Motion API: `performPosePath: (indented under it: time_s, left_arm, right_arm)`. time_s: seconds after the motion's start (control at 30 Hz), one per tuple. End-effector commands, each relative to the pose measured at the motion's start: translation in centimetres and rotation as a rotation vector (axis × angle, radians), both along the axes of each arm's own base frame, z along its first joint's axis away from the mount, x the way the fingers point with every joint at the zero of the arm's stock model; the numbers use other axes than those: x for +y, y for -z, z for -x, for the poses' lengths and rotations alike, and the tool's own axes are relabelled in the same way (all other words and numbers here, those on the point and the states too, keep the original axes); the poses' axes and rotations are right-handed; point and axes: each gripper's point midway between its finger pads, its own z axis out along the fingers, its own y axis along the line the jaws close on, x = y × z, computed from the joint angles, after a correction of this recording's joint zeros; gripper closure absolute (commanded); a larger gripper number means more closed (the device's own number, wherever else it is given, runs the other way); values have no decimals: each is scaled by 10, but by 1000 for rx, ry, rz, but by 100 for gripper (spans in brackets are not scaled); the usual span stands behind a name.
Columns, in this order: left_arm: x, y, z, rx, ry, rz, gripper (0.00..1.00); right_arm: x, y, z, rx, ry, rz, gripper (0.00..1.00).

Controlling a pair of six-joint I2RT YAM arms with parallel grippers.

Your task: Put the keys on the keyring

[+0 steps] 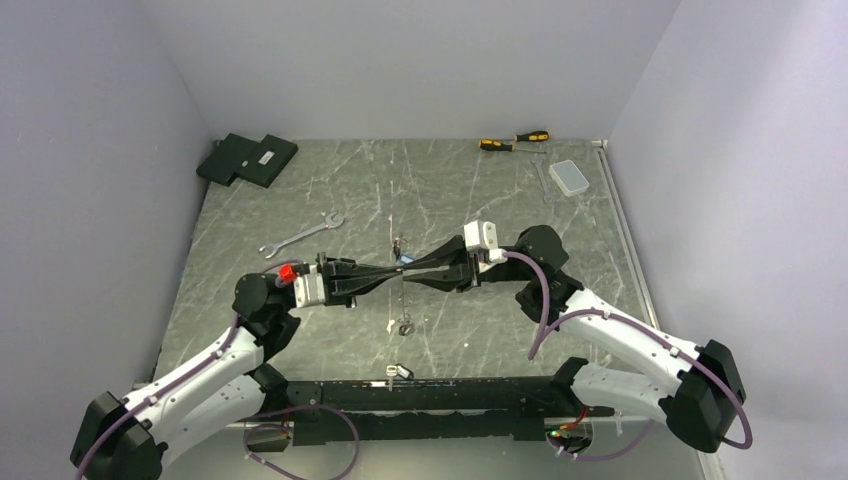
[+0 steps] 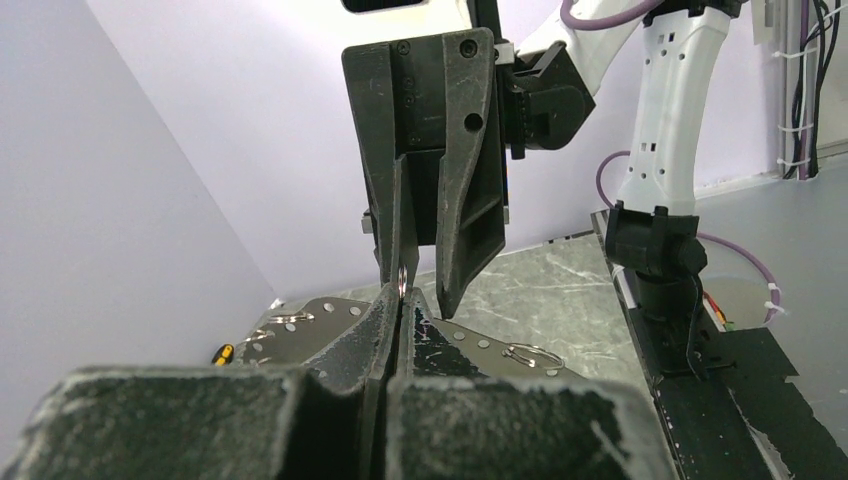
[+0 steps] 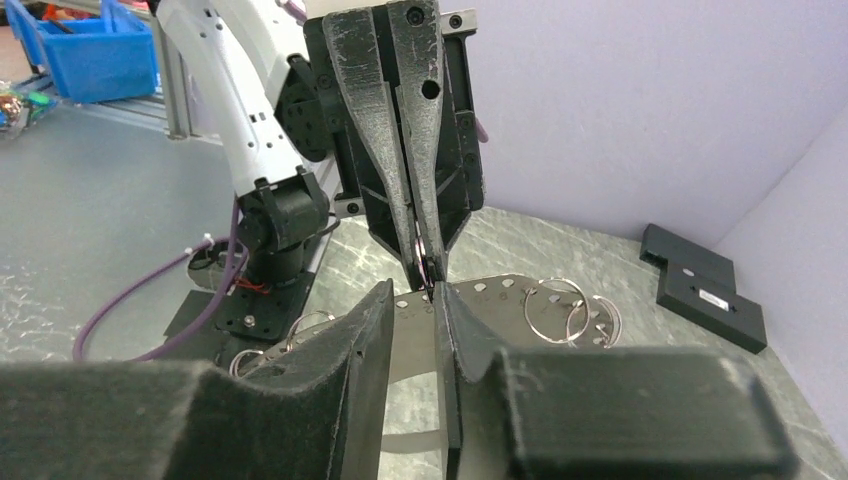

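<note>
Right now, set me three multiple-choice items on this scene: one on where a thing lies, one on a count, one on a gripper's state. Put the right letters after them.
1. The wrench lies:
A. on the left arm's side
B. on the right arm's side
C. in a gripper

2. The yellow-and-black screwdrivers at the far edge number:
A. one
B. two
C. four

3. The left gripper is:
A. wide open
B. shut
C. out of every view

Answers:
1. A, since the top view shows it flat on the marbled surface, left of where the two arms meet.
2. B, since two handles lie close together there.
3. B, since in the left wrist view its fingers press together with no gap.
</note>
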Motion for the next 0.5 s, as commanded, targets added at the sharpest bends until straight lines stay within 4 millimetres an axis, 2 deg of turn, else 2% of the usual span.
performPosePath:
  time_s: [0.0, 0.1, 0.2, 0.4, 0.47]
  left_arm:
    - [4, -17, 6, -30, 10, 69, 100]
    - [5, -17, 6, -28, 10, 76, 100]
    - [5, -18, 6, -29, 9, 82, 100]
    - [4, -15, 5, -23, 7, 87, 100]
    - [4, -14, 4, -17, 9, 83, 100]
  right_arm:
    - [-1, -29, 10, -59, -41, -58, 74]
    - [0, -30, 11, -65, -50, -64, 78]
    - [1, -31, 11, -71, -50, -69, 90]
    - [1, -35, 12, -82, -50, -83, 100]
    - [0, -35, 14, -86, -58, -83, 100]
